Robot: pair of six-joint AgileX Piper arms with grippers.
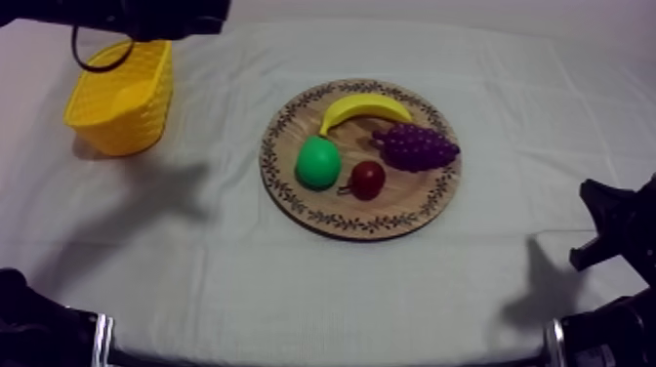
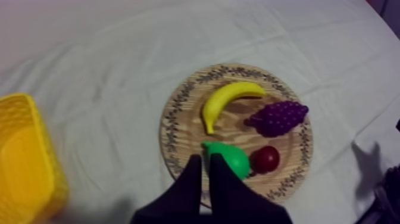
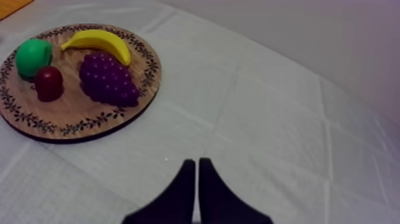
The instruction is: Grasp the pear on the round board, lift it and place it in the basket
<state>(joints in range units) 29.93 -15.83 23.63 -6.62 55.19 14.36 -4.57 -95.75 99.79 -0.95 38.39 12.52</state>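
The green pear (image 1: 317,162) lies at the left of the round wooden board (image 1: 357,224), beside a banana (image 1: 363,107), purple grapes (image 1: 416,146) and a small red fruit (image 1: 367,180). The yellow basket (image 1: 122,93) stands at the table's far left, with nothing in it. My left arm (image 1: 146,18) reaches in above the basket. In the left wrist view my left gripper (image 2: 204,159) hangs shut on nothing, high over the table. My right gripper (image 3: 197,162) is shut on nothing over the bare cloth, well off the board (image 3: 89,113).
My right arm (image 1: 610,229) rests low at the table's right edge. Open cloth lies between the basket and the board and all along the front of the table. The basket (image 2: 24,161) sits to the side of the left gripper.
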